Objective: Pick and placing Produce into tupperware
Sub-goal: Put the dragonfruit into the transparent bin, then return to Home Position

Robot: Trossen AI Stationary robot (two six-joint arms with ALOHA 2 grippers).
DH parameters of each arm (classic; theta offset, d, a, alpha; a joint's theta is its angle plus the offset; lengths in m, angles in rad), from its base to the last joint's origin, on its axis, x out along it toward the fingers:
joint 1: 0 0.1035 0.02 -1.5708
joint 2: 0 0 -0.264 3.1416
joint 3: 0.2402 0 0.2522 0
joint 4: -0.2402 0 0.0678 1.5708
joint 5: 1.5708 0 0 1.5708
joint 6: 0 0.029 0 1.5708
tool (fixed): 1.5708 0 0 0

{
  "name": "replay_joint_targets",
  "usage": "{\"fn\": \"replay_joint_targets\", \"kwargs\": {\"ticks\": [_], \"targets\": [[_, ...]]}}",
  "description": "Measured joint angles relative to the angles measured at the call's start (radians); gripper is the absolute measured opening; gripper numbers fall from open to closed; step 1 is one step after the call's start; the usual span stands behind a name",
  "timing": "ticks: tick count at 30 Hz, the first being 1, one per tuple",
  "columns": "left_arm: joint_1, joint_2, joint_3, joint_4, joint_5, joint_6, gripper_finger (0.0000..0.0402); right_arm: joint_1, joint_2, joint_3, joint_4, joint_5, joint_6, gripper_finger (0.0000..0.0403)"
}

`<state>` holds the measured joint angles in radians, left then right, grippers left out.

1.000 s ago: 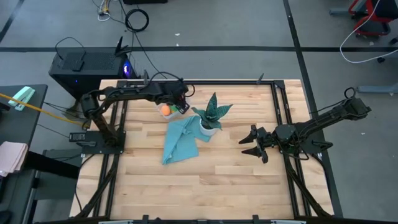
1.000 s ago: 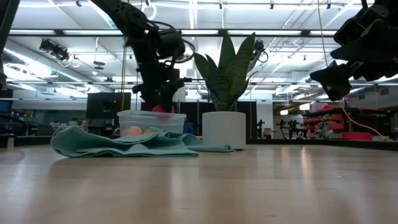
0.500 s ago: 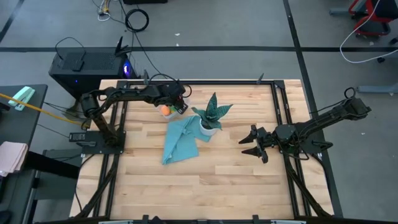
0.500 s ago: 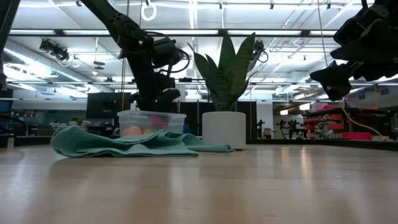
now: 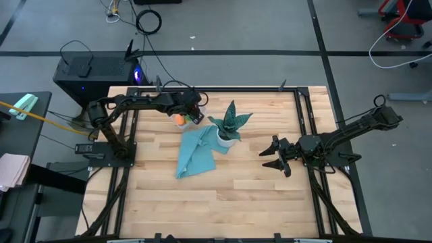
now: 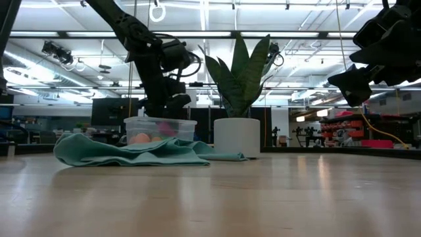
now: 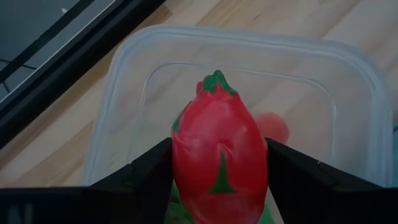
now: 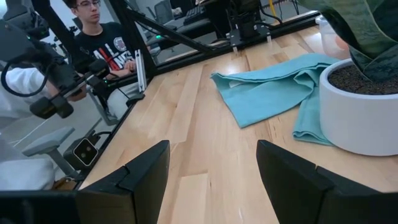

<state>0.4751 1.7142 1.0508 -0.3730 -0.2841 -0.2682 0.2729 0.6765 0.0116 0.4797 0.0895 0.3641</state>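
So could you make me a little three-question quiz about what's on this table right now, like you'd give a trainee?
1. Multiple choice: what sits between the fingers of the left end effector?
A. a teal cloth
B. a red toy fruit with a green stem
C. a white pot

2. True or false: the right end effector is shut on the potted plant.

3. Fill in: the red toy fruit hangs over the clear ____, in which a small pinkish-red piece already lies.

Key:
1. B
2. False. It hangs open and empty, apart from the plant, over bare table.
3. tupperware
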Motion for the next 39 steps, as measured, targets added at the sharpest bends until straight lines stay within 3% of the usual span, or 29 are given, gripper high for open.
{"fn": "replay_joint_targets", "kwargs": {"ticks": [12,22,33,39], "targets": [[-0.001,0.000,0.000,-0.015,0.001,0.022,0.0308,0.000,0.000,0.000,0.000,0.000,0.000,0.0246],[-0.009,-0.030,0.000,-0.019,0.001,0.052,0.0302,0.000,0.000,0.000,0.000,0.000,0.000,0.0246],[-0.018,-0.227,0.000,-0.005,-0.018,0.067,0.0298,0.000,0.000,0.000,0.000,0.000,0.000,0.0246],[-0.075,-0.382,0.001,0.160,-0.022,0.077,0.0298,0.000,0.000,0.000,0.000,0.000,0.000,0.0246]]}}
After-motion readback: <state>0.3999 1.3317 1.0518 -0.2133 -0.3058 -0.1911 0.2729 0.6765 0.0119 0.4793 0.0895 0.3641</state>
